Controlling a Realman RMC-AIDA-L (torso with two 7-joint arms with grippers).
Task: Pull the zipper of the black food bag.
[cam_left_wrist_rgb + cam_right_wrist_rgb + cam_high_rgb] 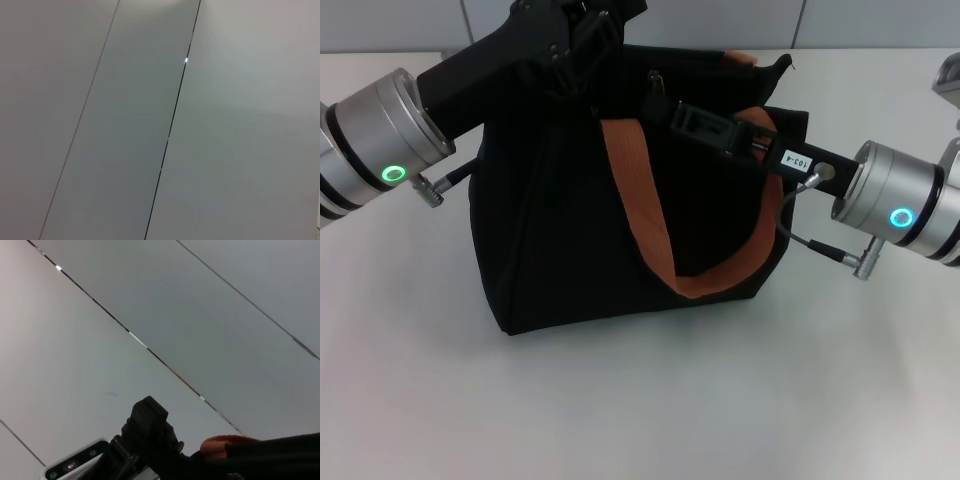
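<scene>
label "103-4" | white sticker [798, 160] | on right gripper [685, 118] body

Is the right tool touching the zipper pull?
Cannot tell. In the head view the right tool lies over the bag top near the pull; black hides contact.

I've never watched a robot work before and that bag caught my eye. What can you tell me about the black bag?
The black food bag is a boxy tote of dull black fabric, standing upright on the white table. An orange-brown webbing strap loops down its front; a second one peeks over the far rim. The left gripper is over its top left corner and the right gripper reaches across its top right, both against the bag. Something small and silvery shows near the top edge, too unclear to name.
</scene>
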